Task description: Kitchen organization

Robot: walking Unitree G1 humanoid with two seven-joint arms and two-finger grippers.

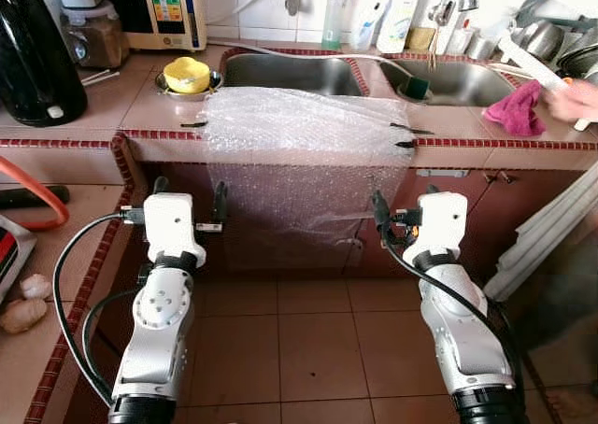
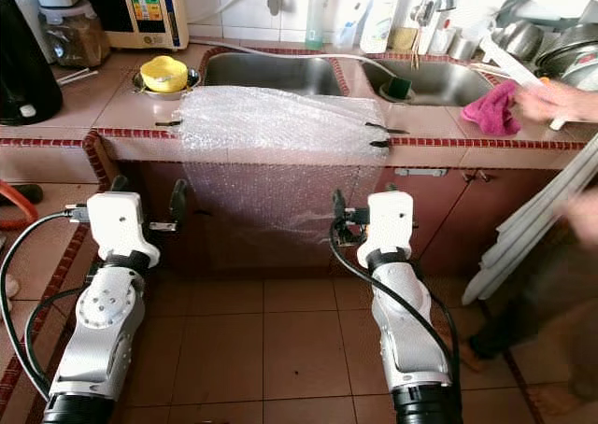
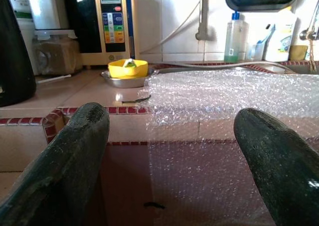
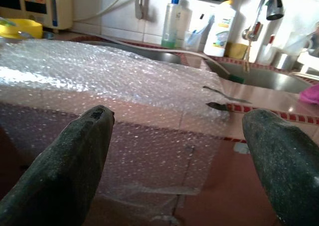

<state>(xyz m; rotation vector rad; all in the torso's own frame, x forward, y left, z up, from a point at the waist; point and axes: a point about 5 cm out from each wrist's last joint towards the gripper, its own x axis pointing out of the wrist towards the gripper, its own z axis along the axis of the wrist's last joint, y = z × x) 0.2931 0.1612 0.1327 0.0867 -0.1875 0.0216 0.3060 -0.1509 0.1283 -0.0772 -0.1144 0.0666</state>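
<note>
Your left gripper (image 1: 190, 204) and right gripper (image 1: 404, 211) both hang in front of the counter (image 1: 84, 153), a little above the level of its edge, each with its fingers spread wide and nothing between them. The wrist views confirm the open span.

What you are most likely after is the sheet of bubble wrap (image 1: 304, 125). It lies on the counter in front of the left sink (image 1: 290, 72) and drapes over the edge, down across the cabinet front between your two grippers.

Watch these risks:

- The sheet is light and slippery. If you pinch only the hanging part and pull, the whole sheet may slide off and drop to the floor (image 1: 308, 349).
- Dark strips sit at the sheet's corners on the counter; they look like tape or clips, but you cannot tell which. If they hold it down, a hard pull could tear the wrap.
- The yellow bowl (image 1: 187, 74) on its metal dish stands just beside the sheet's far left corner. Dragging the sheet sideways could catch and tip it.
- A person's hand (image 1: 575, 100) holds a long white object beside a pink cloth (image 1: 516, 109) at the right end of the counter. Swing your right arm wide and you could hit them.
- Closing one gripper before the other would bunch the sheet unevenly.
</note>
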